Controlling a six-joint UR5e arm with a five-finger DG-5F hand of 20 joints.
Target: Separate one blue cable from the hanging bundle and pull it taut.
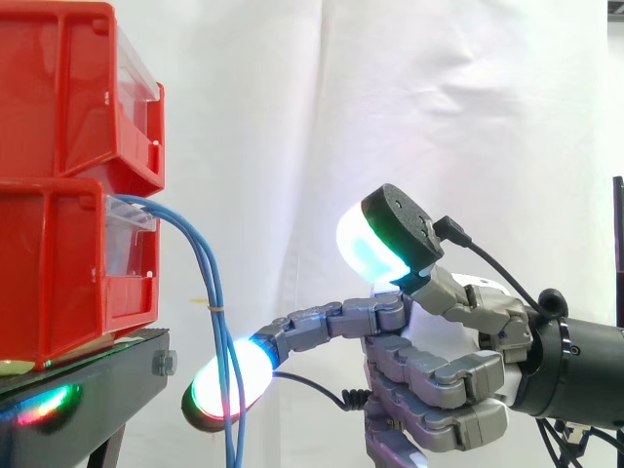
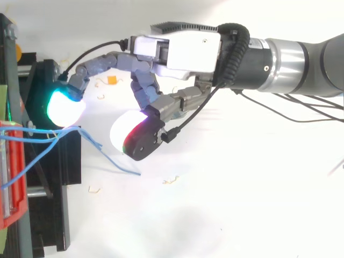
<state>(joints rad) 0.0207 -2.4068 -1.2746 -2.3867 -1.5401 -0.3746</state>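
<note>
Side view has the blue cable bundle [image 1: 216, 292] leaving the clear front of the lower red bin [image 1: 58, 263] at 9 o'clock. It arches over and hangs past the edge of the black stand [image 1: 97, 390] toward 7 o'clock. The hand [image 1: 439, 385] reaches in from 3 o'clock, spread apart and gripping nothing. One finger stretches out so that the strands cross in front of its glowing pad [image 1: 255, 369], the thumb pad [image 1: 366, 249] is raised well apart toward 1 o'clock of it, and the other fingers curl under the palm. Whether the outstretched pad touches the strands I cannot tell.

The main risk, as I judge it, is catching the whole bundle instead of one strand. The strands run tight together, and a thin yellowish tie [image 1: 209, 305] seems to bind them just above the pad, so a sideways sweep would likely drag them all.

In the top view the outstretched pad sits close to the stand, and a further push toward 9 o'clock could jam it there. A hard pull toward 3 o'clock might drag the cables out of the bin or shift it. If the thumb closes late, the thin strand could slide off the rounded pad.
</note>
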